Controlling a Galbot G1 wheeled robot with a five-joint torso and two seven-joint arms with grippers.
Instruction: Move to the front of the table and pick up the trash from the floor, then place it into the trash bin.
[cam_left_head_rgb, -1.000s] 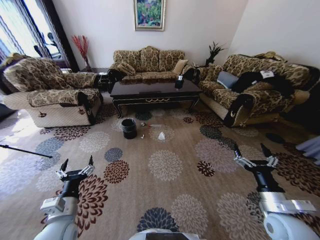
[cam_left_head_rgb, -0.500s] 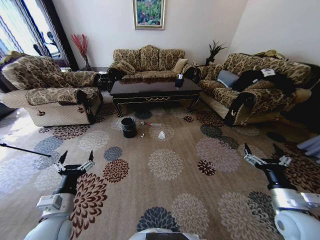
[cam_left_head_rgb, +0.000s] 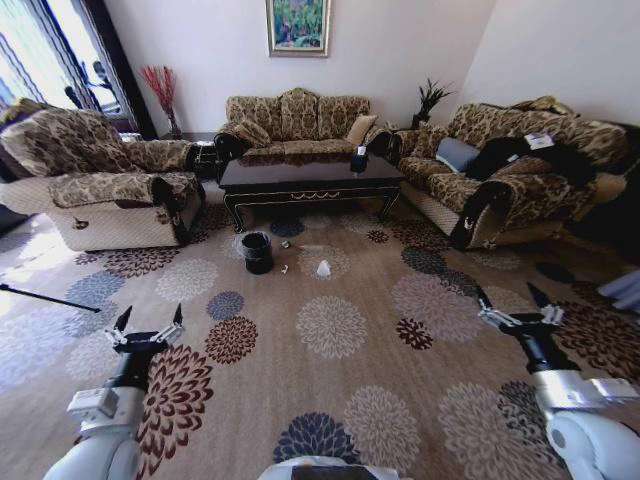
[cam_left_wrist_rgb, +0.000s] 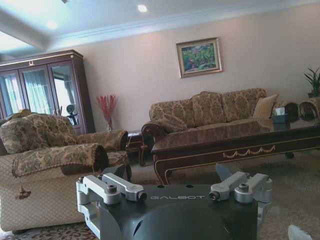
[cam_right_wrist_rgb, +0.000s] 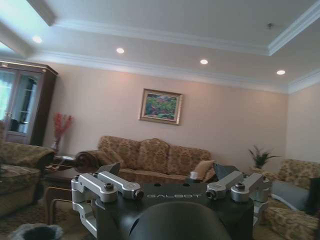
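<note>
My left pincer (cam_left_head_rgb: 148, 325) hangs low over the carpet (cam_left_head_rgb: 330, 400) at my left, its two prongs spread wide apart with nothing between them. My right pincer (cam_left_head_rgb: 515, 305) hangs the same way at my right, also spread and empty. Both are well apart from the litter and from each other.

Ahead of me stands the coffee table (cam_left_head_rgb: 310, 177), long and dark, with a sofa (cam_left_head_rgb: 295, 125) behind its far edge, an armchair (cam_left_head_rgb: 100, 190) off its left end and a second sofa (cam_left_head_rgb: 510, 180) off its right end. A small dark tissue box (cam_left_head_rgb: 358, 160) sits near the table's back right corner.

The black bin (cam_left_head_rgb: 257, 252) stands upright on the carpet just in front of the table's front left corner. The trash lies on the carpet before the table's front edge, to the right of the bin: a crumpled white tissue (cam_left_head_rgb: 323, 269) farthest right, a tiny white scrap (cam_left_head_rgb: 284, 268) between it and the bin, and a small pale piece (cam_left_head_rgb: 286, 244) closer to the table, too small for me to make out.

From my left wrist I see the table's (cam_left_wrist_rgb: 235, 142) gold-trimmed front edge beyond my spread prongs (cam_left_wrist_rgb: 175, 192). From my right wrist the spread prongs (cam_right_wrist_rgb: 172, 190) frame the far sofa (cam_right_wrist_rgb: 150, 157).
</note>
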